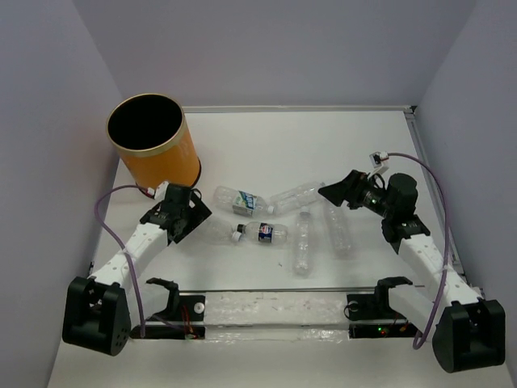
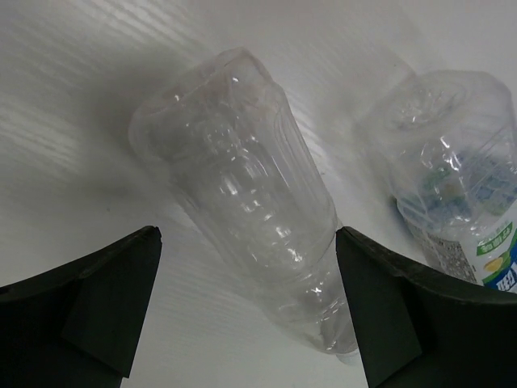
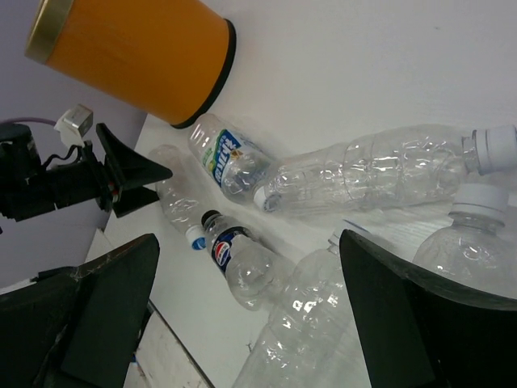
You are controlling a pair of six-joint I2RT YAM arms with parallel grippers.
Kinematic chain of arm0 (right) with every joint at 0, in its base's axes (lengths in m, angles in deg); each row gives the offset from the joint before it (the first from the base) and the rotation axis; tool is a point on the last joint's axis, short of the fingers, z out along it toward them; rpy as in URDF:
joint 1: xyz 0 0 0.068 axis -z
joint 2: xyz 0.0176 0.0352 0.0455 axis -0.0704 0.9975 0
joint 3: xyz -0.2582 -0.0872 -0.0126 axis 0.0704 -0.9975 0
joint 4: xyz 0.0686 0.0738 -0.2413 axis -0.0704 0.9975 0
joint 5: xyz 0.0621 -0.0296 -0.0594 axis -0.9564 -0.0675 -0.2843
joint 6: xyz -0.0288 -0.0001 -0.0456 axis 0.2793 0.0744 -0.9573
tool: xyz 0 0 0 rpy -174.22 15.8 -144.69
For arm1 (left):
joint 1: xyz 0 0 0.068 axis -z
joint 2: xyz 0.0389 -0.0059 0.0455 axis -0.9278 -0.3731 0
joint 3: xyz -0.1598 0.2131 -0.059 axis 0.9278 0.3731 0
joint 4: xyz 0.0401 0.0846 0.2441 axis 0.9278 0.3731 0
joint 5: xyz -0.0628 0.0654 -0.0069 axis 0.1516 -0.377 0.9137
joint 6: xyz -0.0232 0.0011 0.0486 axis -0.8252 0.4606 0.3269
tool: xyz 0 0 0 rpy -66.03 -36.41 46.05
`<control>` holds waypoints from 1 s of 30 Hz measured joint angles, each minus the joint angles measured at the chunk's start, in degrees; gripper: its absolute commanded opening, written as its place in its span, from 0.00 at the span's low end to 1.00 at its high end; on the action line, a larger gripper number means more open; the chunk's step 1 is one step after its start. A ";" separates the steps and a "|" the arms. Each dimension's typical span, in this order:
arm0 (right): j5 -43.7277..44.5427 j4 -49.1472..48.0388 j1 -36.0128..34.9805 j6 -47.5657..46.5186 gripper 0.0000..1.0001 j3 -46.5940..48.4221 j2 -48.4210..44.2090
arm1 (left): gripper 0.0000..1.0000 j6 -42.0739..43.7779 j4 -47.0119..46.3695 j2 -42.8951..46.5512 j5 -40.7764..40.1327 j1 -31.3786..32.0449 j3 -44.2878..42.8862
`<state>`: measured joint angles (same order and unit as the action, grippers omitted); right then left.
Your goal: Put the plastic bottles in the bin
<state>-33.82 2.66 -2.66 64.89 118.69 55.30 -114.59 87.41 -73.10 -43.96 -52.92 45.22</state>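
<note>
Desk: Orange-yellow, standing upright at the far left of the table [image 1: 266, 137], meaning the bin [image 1: 157, 166]; seeing anything in it?

Photographer: Seeing only black from above. Counting six plastic bottles [image 1: 303, 242] lying on their sides outside it, so judging nothing delivered yet and all six waiting

Desk: Lying where, exactly?

Photographer: Clustering mid-table between the two arms, with the white-blue label bottle [image 1: 241, 200] nearest the bin, the dark label bottle [image 1: 264, 233] just beside that, and unlabelled ones around them

Desk: Gripping anything?

Photographer: Not pinching anything yet. Hovering low with the left gripper [image 2: 246, 234], fingers spread wide to either side of the clear bottle [image 2: 242, 202], contact not clear from the wrist view. Hanging over the right end of the cluster with the right gripper [image 3: 248, 238], likewise spread and carrying nothing

Desk: Finding room for moving?

Photographer: Looking at bare surface between the left gripper and the bin, so expecting a short carry, though needing a lift well above the lying bottles to get over the top. Noting pale walls [image 1: 48, 121] closing in on the left, right and back, and the bin sitting near the left one. Watching the white-blue label bottle near the clear bottle, risking a nudge
</note>
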 measured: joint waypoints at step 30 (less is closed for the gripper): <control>27.30 20.57 -1.68 -4.94 1.00 -0.09 4.20 | 0.38 8.55 -11.21 12.35 4.46 0.17 -1.03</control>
<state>-6.52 23.22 -4.35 59.95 118.60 59.50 -106.05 76.20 -60.75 -39.50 -52.74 44.20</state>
